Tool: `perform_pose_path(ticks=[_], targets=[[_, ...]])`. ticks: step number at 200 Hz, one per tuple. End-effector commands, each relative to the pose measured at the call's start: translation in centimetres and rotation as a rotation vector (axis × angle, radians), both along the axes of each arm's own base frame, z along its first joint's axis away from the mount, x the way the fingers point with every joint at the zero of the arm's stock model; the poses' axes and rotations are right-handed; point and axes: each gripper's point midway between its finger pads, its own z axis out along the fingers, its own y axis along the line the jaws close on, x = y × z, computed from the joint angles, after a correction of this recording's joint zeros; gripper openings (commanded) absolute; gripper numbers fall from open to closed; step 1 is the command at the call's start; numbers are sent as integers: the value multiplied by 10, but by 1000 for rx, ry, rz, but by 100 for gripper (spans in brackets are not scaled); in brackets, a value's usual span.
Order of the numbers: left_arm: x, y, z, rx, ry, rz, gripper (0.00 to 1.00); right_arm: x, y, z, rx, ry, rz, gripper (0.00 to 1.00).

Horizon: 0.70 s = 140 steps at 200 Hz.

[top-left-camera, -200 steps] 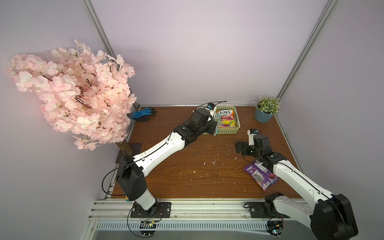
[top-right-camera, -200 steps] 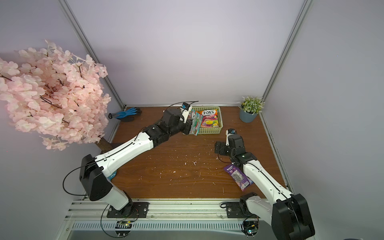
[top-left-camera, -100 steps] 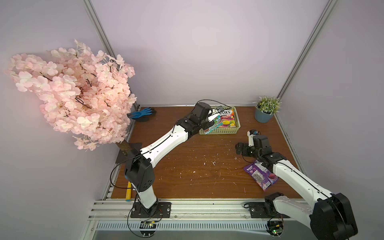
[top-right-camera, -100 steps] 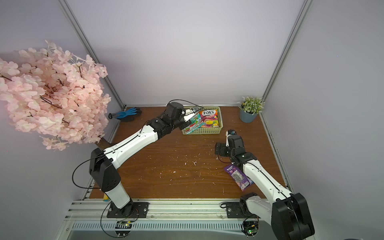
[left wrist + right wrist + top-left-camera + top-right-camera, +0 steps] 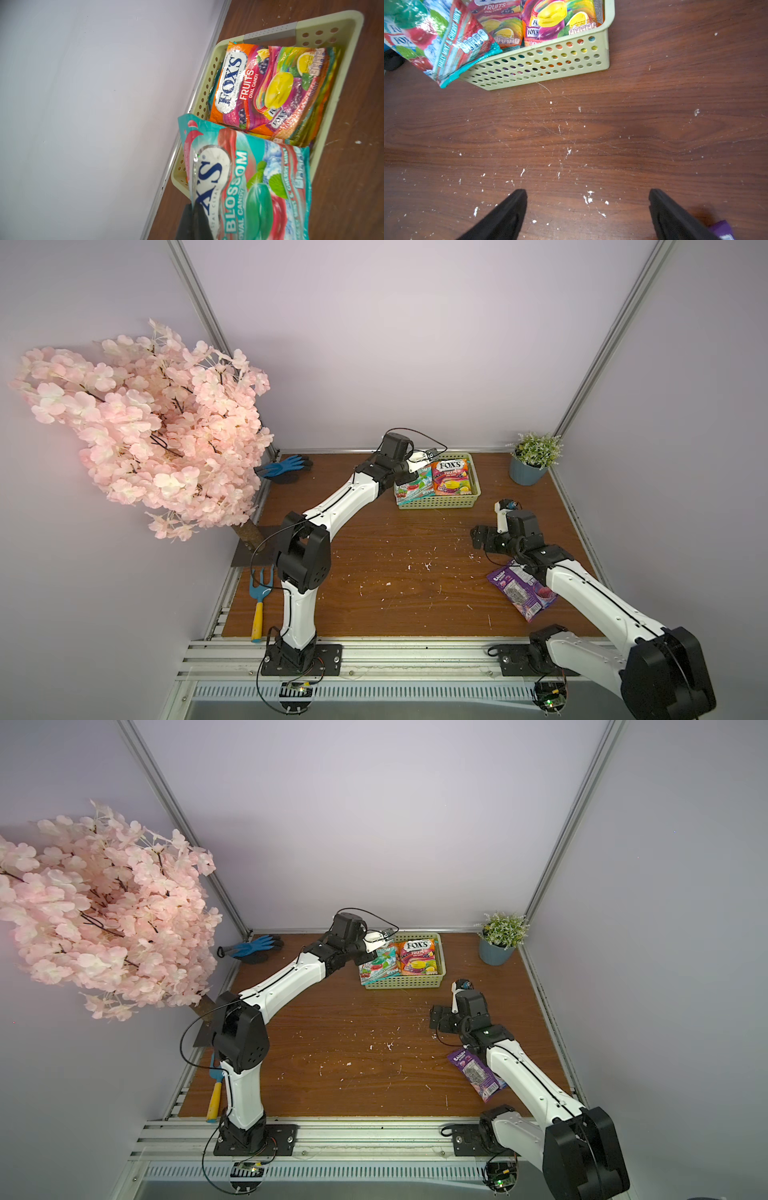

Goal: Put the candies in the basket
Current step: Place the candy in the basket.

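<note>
1. Candies: teal bag over basket's 9 o'clock side, clamped in left gripper.
2. Orange bag inside basket, at surface's 12 o'clock.
3. Purple bag at 4 o'clock; right gripper gaping, empty.

Soft, even overhead light is filling both top views, brightening the blossom tree and laying faint, soft-edged shadows on the tabletop, while the corner rails are splaying outward toward the frame edges. In the left wrist view, white glare is breaking across the crinkled film of the orange candy bag and the teal candy bag, whose near end is blurring beside the left gripper's dark finger. In the right wrist view, the tabletop grain is reading sharply while the right gripper's black fingers are sitting soft and underexposed.
</note>
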Motion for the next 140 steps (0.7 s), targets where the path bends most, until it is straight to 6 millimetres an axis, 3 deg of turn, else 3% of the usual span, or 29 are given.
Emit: perform_pose_path(ticks=[1, 39, 61, 126, 133, 140], targets=[[19, -9, -9, 12, -70, -37, 0, 5, 7, 8, 28, -27, 18, 98], [58, -13, -21, -10, -182, 8, 1, 11, 9, 8, 29, -20, 16, 98], [77, -13, -34, -25, -225, 42, 9, 14, 9, 8, 26, -24, 10, 98], [110, -14, -56, -67, -227, 45, 15, 19, 11, 9, 28, -17, 4, 98], [112, -12, -58, -67, -231, 51, 17, 19, 12, 9, 28, -14, 5, 98], [113, -10, -60, -67, -229, 54, 25, 18, 11, 9, 27, -11, 2, 98]])
